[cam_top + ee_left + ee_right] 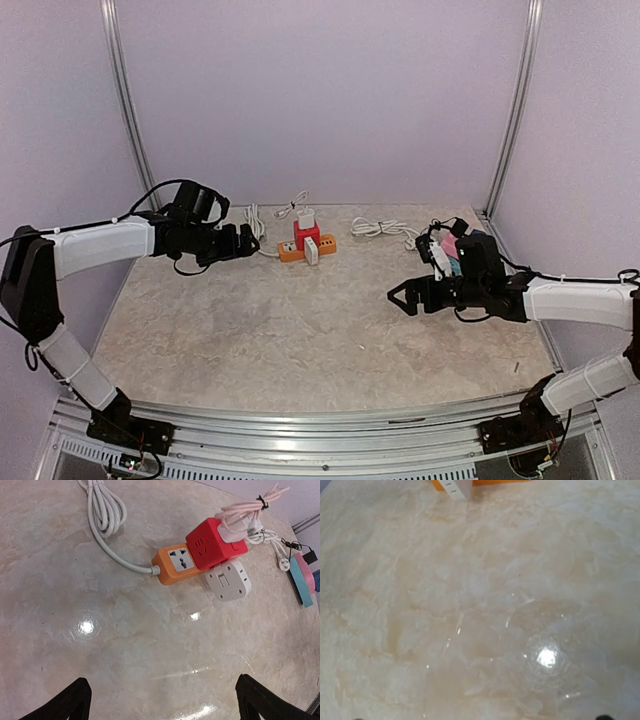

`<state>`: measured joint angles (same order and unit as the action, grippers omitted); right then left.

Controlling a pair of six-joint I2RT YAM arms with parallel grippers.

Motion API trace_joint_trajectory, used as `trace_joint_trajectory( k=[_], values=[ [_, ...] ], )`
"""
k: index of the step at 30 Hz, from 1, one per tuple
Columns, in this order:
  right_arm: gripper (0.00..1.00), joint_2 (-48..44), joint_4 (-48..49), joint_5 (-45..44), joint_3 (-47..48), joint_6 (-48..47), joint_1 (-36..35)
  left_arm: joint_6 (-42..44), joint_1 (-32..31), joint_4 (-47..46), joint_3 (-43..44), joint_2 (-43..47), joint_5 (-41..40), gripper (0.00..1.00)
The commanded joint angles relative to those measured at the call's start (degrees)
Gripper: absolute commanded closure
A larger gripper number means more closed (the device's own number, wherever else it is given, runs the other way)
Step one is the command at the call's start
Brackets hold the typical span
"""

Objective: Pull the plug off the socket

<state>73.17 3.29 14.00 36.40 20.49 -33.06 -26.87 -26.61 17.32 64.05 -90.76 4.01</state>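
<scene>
An orange socket strip [293, 252] [175, 565] lies at the back middle of the table. A red cube adapter [306, 234] [212, 547] is plugged into it, with a white plug [306, 217] [237, 527] and its bundled pinkish cable on the cube. A white square plug [311, 252] [229, 581] sits in the strip's near side; its corner [457, 487] shows in the right wrist view. My left gripper [248, 240] [165, 702] is open, just left of the strip and empty. My right gripper [400, 296] [480, 718] is open and empty, well to the strip's right and nearer.
The strip's white cable [255, 222] [105, 515] lies coiled behind the left gripper. Another white cable [380, 228] lies at the back right. A pink and teal object [450, 250] [302, 580] with small chargers sits behind the right arm, near the right wall.
</scene>
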Motion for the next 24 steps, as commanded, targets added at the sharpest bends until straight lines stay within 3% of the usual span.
trace_joint_trajectory(
  k=[1,10,24],
  values=[
    [0.0,-2.1,-0.4,-1.3,-1.5,0.1,-0.6,-1.0,2.1,-1.1,6.1,-4.6,-5.5,0.01],
    [0.0,-3.4,0.0,-1.8,-3.5,1.0,-0.6,0.4,3.2,5.1,25.4,-20.2,-14.2,0.03],
    [0.0,-3.5,0.0,-2.7,-4.3,0.8,-0.6,1.2,7.3,1.7,36.3,-34.2,-11.9,0.21]
  ],
)
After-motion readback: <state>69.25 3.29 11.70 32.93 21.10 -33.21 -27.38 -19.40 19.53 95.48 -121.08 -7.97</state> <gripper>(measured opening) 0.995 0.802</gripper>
